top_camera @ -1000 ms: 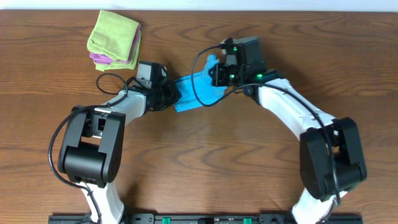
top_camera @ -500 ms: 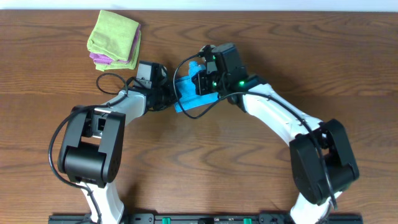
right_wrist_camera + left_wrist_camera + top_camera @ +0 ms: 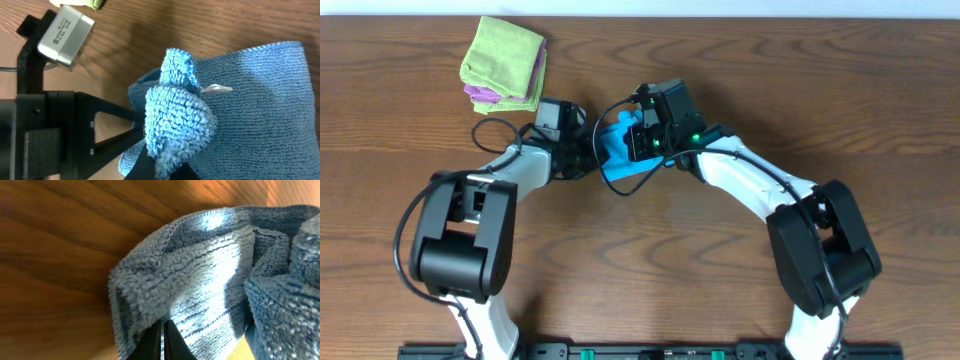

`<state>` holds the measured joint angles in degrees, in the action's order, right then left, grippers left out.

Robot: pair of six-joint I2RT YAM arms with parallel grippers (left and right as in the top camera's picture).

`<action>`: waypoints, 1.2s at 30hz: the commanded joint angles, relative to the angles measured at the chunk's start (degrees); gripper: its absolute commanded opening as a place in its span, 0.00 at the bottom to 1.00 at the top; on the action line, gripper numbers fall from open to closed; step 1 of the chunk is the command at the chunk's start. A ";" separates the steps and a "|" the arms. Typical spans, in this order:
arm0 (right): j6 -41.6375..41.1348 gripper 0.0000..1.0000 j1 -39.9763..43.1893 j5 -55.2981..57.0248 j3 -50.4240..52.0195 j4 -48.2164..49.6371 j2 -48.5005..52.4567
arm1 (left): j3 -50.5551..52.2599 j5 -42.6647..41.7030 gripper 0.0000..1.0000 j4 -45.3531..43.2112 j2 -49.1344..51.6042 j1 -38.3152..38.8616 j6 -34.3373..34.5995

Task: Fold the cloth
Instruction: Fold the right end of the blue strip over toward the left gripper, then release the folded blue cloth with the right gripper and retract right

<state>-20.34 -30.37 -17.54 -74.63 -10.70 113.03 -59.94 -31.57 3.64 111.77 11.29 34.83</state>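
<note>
The sky-blue cloth (image 3: 620, 152) lies bunched on the wooden table between my two grippers. My left gripper (image 3: 588, 153) is shut on the cloth's left edge (image 3: 165, 305), its fingers pinched together on the fabric. My right gripper (image 3: 638, 135) is shut on a fold of the cloth (image 3: 175, 120) and holds it above the rest of the cloth, right next to the left gripper. A small white tag (image 3: 216, 89) shows on the cloth in the right wrist view. The left arm's black body (image 3: 60, 140) fills the left of that view.
A lime-green folded cloth (image 3: 504, 58) lies on a purple folded cloth (image 3: 480, 94) at the back left of the table. Black cables loop beside both wrists.
My right gripper has moved left with its fold of the cloth, over the rest of the cloth and toward the left gripper. The left gripper has stayed put.
</note>
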 commanded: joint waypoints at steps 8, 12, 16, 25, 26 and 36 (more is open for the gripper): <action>0.68 0.01 -1.57 2.40 -1.11 2.51 0.61 | -0.98 -0.87 0.06 2.58 -8.44 -4.39 -3.23; 0.70 0.01 -1.84 2.78 -1.11 2.73 0.85 | -1.01 -0.85 0.06 2.58 -10.16 -5.07 -3.58; 0.68 0.01 -1.99 2.73 -1.11 3.48 2.16 | -0.98 -0.87 0.06 2.58 -11.30 -5.68 -3.56; 0.68 0.01 -3.54 2.25 -1.11 3.19 3.06 | -1.01 -0.90 0.06 2.60 -11.78 -7.61 -3.56; 0.68 0.02 -3.82 1.97 -1.11 3.19 3.06 | -0.98 -0.90 0.06 2.60 -11.80 -7.89 -3.56; 0.68 0.51 -6.45 -1.25 -1.40 3.15 2.99 | -1.01 -1.42 0.06 2.60 -11.82 -10.03 -3.58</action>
<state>-19.94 -35.94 -17.43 -74.65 -7.55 115.46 -59.94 -32.10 6.02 101.34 1.93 32.51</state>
